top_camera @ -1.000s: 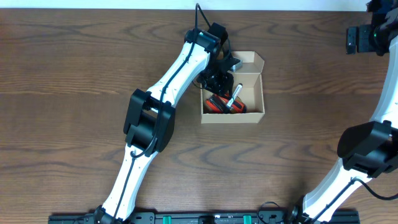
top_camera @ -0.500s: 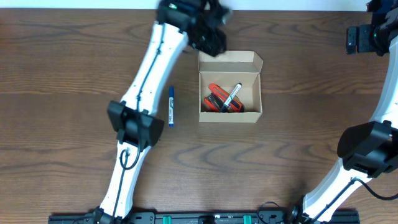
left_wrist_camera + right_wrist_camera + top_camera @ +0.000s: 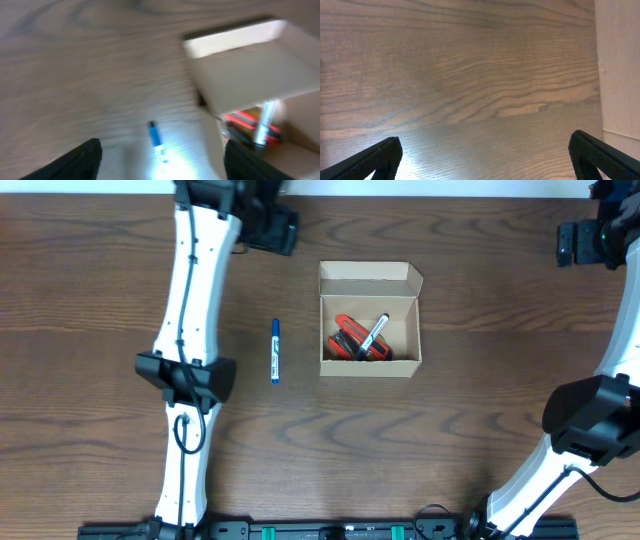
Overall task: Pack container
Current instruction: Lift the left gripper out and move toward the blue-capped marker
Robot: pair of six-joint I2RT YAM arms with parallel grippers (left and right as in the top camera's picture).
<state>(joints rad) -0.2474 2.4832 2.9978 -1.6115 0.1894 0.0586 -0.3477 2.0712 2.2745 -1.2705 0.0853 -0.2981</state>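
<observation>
The tan cardboard container (image 3: pixel 370 320) sits open at table centre, its flap lid (image 3: pixel 368 275) folded back. Inside lie red-orange box cutters (image 3: pixel 350 343) and a black and white marker (image 3: pixel 374 335). A blue marker (image 3: pixel 275 351) lies on the table left of the box. My left gripper (image 3: pixel 272 225) is open and empty at the far left back, well away from the box. The blurred left wrist view shows the blue marker (image 3: pixel 156 137) and the container (image 3: pixel 250 75). My right gripper (image 3: pixel 580 242) is open and empty at the far right back.
The dark wood table (image 3: pixel 460 440) spreads all round the box. The right wrist view shows bare wood (image 3: pixel 470 75) and a pale strip (image 3: pixel 620 60) along its right edge.
My left arm has pulled out of the box and swung left and back. The blue marker, hidden under the arm before, now shows on the table. The right arm has not moved.
</observation>
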